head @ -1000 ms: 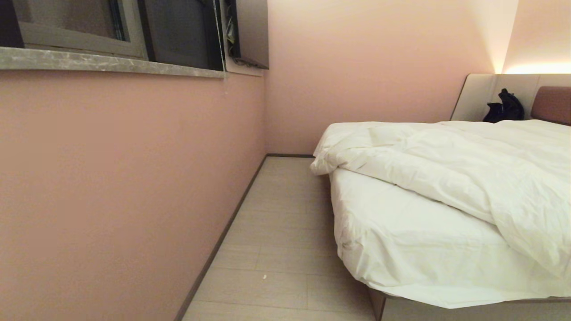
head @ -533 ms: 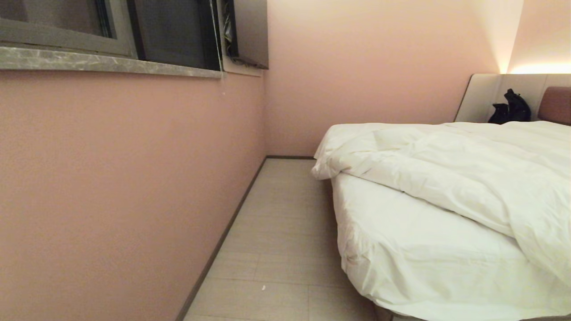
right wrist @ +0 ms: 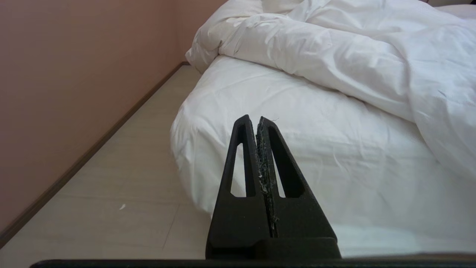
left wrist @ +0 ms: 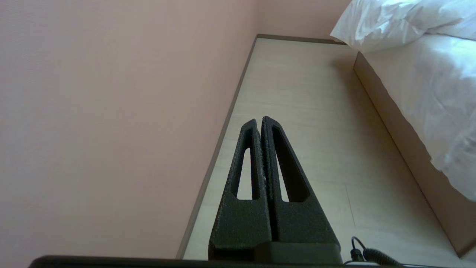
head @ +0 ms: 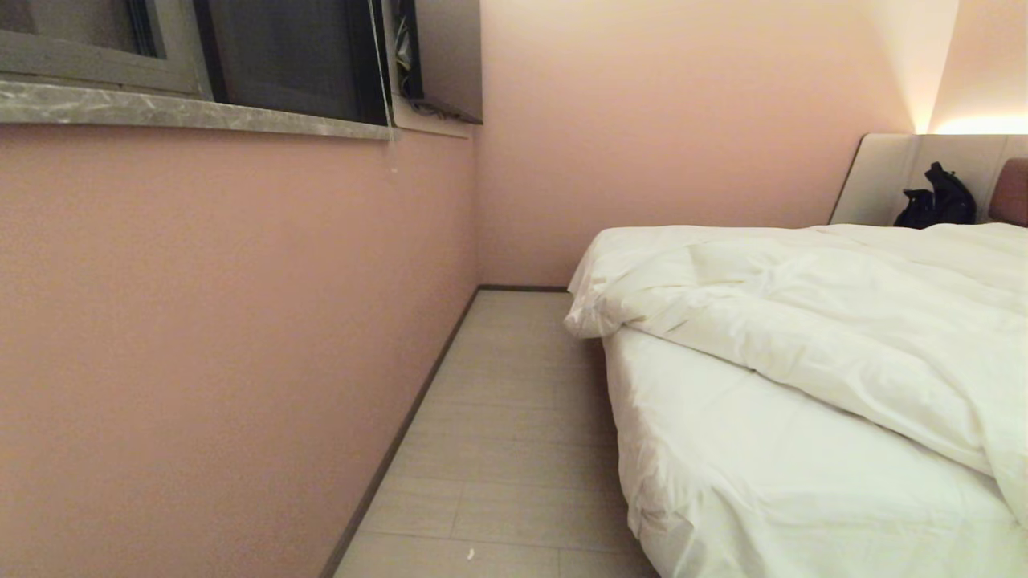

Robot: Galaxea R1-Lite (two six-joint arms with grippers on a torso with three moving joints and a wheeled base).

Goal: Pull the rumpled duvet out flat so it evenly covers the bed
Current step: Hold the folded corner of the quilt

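Note:
The puffy white duvet (head: 811, 313) lies rumpled across the bed (head: 771, 482), bunched toward the headboard and the far side, with one corner hanging over the mattress edge. White sheet lies bare on the near part of the mattress. Neither arm appears in the head view. My left gripper (left wrist: 259, 120) is shut and empty above the floor strip beside the bed, where the duvet (left wrist: 390, 18) corner shows at the far end. My right gripper (right wrist: 253, 118) is shut and empty, held short of the bed's (right wrist: 297, 123) near corner, with the duvet (right wrist: 346, 48) further off.
A pink wall (head: 225, 321) with a grey stone window sill (head: 193, 116) runs along the left. A narrow strip of pale floor (head: 506, 417) lies between wall and bed. A black bag (head: 936, 201) leans on the grey headboard (head: 883, 177).
The whole head view has shifted: the bed now sits lower and further right and looks nearer, so the camera has moved forward and leftward. The duvet itself has not changed shape.

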